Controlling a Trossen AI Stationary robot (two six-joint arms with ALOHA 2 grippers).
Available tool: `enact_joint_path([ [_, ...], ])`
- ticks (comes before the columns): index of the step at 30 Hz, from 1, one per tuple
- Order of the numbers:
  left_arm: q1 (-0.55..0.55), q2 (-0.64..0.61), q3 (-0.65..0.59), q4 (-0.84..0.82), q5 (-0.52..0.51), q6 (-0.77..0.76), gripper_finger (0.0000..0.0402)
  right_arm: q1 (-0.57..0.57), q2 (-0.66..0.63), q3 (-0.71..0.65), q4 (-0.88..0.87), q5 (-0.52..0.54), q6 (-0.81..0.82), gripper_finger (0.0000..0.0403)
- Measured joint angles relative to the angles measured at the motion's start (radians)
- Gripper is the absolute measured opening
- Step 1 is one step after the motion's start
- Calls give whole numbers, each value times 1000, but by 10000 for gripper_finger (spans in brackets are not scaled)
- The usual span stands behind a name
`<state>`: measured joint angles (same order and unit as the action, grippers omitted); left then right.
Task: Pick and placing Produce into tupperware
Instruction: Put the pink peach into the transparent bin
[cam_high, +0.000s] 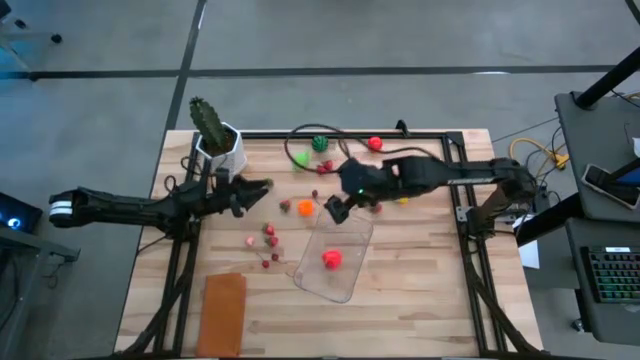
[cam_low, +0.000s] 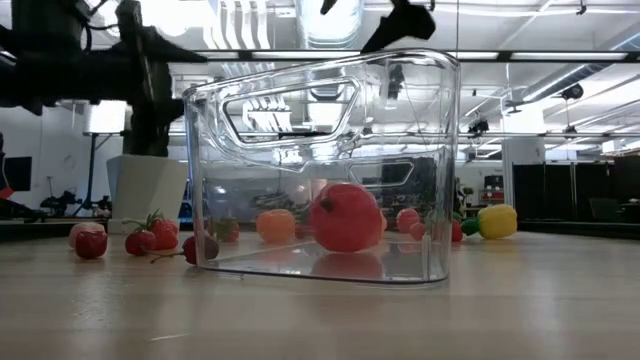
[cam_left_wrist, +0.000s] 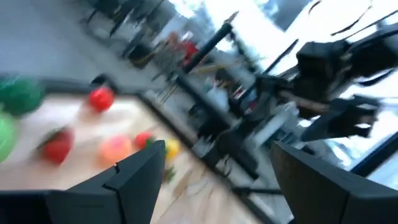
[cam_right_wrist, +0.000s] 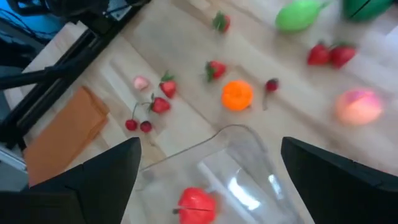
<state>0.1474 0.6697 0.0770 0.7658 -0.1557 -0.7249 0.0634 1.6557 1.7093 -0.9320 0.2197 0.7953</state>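
Observation:
The clear tupperware (cam_high: 335, 255) stands on the table's middle with one red fruit (cam_high: 331, 259) on its floor; the low view shows that fruit (cam_low: 346, 216) through the wall. Small produce lies scattered on the wood: an orange piece (cam_high: 305, 207), strawberries (cam_high: 270, 234), a light green piece (cam_high: 300, 160), a dark green one (cam_high: 320, 143) and a red one (cam_high: 375, 143). My right gripper (cam_high: 337, 208) hangs open above the container's far rim, nothing between its fingers (cam_right_wrist: 210, 146). My left gripper (cam_high: 262, 187) hovers open over the table left of the produce (cam_left_wrist: 217, 149).
A green cactus in a white pot (cam_high: 218, 140) stands at the far left corner, close to my left arm. A flat orange-brown rectangle (cam_high: 224, 312) lies near the near left edge. A black cable (cam_high: 300, 135) loops along the far edge among the produce.

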Motion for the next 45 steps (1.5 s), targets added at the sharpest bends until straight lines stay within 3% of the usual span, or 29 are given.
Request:
enact_joint_path([
  [3,8,12,27,131,46,-2,276,9,-28,38,-66,56,-35,380],
  [8,10,31,121,121,21,25,276,23,-87,41,-72,152,-92,380],
  [11,10,46,202,139,42,12,276,24,-111,41,-98,174,-102,380],
  [14,10,71,291,257,53,-24,276,24,-128,41,-135,176,-117,380],
  [17,10,97,390,295,93,33,276,24,-137,41,-165,181,-125,380],
  [20,10,104,517,58,180,181,274,24,-139,40,-191,200,-128,380],
  [23,8,97,701,-536,200,358,264,24,-137,40,-217,201,-127,380],
  [27,8,178,964,-1350,173,508,245,28,-136,38,-262,201,-112,380],
  [31,-1,250,1056,-1820,136,575,236,31,-136,38,-299,214,-92,380],
  [36,-68,235,948,-1926,136,568,235,31,-136,38,-349,248,-89,380],
  [45,-264,115,635,-1709,83,445,235,37,-135,25,-368,257,-89,380],
])
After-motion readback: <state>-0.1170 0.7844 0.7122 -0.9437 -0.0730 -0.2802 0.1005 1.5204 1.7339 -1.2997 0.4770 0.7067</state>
